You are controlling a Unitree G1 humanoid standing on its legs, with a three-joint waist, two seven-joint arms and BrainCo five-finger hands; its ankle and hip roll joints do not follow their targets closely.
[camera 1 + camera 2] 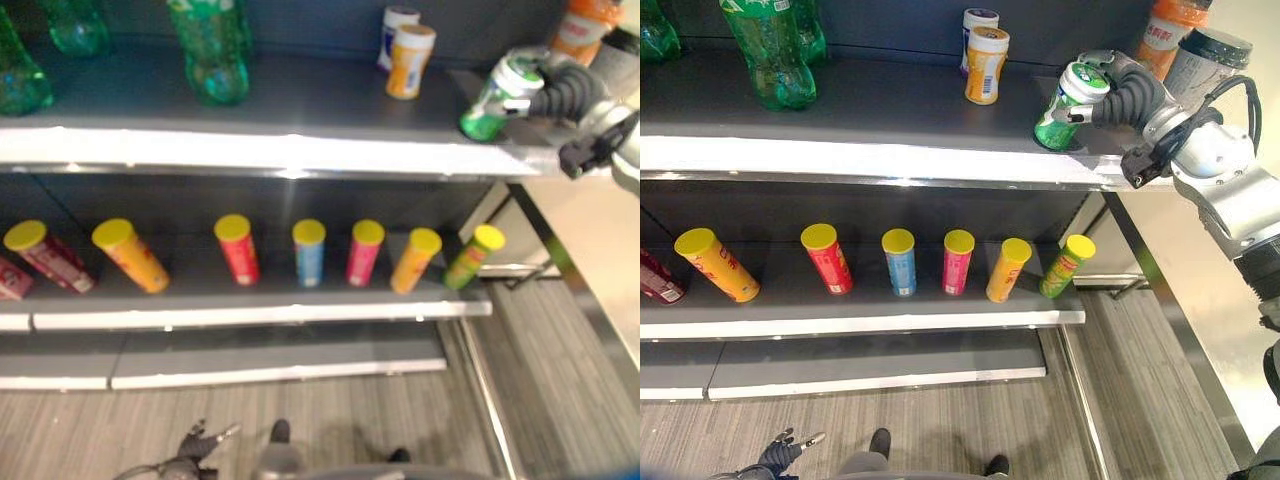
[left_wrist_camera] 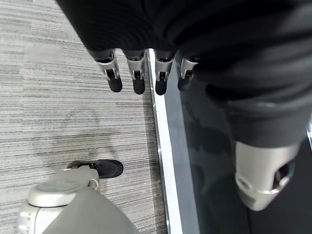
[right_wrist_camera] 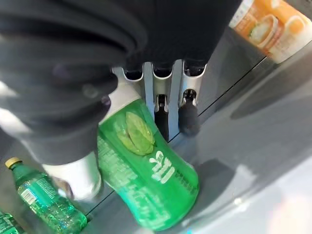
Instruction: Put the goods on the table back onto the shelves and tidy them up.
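A green canister with a white lid (image 1: 1065,105) leans tilted on the right end of the top shelf (image 1: 890,150), its base near the front edge. My right hand (image 1: 1130,95) is opening around it from the right, fingers over its upper part; the right wrist view shows the green canister (image 3: 146,165) between the fingers (image 3: 187,114) and the thumb. My left hand (image 1: 780,455) hangs low over the floor, its fingers (image 2: 136,73) straight and holding nothing.
Green bottles (image 1: 775,55) stand at the top shelf's left, two small tubs (image 1: 985,65) at its back middle. Orange and dark-lidded containers (image 1: 1168,35) stand behind my right hand. Several yellow-lidded tubes (image 1: 900,262) line the middle shelf. A pale table (image 1: 600,250) lies at right.
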